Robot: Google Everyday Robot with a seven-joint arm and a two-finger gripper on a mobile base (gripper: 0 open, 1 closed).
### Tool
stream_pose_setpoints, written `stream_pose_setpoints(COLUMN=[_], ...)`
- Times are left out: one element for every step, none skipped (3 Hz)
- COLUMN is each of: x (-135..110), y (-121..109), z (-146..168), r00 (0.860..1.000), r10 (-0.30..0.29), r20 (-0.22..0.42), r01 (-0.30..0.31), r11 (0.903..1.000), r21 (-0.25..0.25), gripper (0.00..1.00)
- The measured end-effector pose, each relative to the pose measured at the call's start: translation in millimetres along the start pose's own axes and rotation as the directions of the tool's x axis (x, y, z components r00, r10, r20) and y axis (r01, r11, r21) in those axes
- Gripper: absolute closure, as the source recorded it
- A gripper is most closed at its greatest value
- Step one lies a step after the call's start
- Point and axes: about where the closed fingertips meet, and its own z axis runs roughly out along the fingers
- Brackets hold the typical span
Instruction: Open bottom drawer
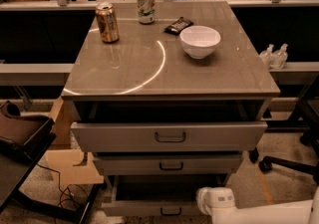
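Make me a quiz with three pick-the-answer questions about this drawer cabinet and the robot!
1. Where is the gripper?
A) up high
B) low, beside the bottom drawer
C) out of sight

2. How many cans stand on the cabinet top?
A) one
B) two
C) four

3. The bottom drawer is:
A) pulled out
B) shut flush
C) missing

Answers:
1 B: its white end sits by the drawer's right end.
2 B: a gold can and a pale can.
3 A: a dark gap shows behind its front panel.
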Motion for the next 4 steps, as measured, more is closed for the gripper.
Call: stream_pose_setpoints(x=[-1.2, 0.9, 2.2, 3.4], y=[-17.5, -30.6, -37.1, -37.3], z=[22.7, 41.5, 61.5, 81.8], r00=[1.0, 0.999, 0.999, 1.0], r10=[-0.001, 0.003, 0.011, 0.015], r20=[0.031, 0.037, 0.034, 0.024], r01=[0.001, -0.004, -0.011, -0.015], r11=[0.9998, 0.9997, 0.9999, 0.9998], r21=[0.018, 0.024, 0.013, -0.014], gripper=[1.0, 1.0, 1.0, 1.0])
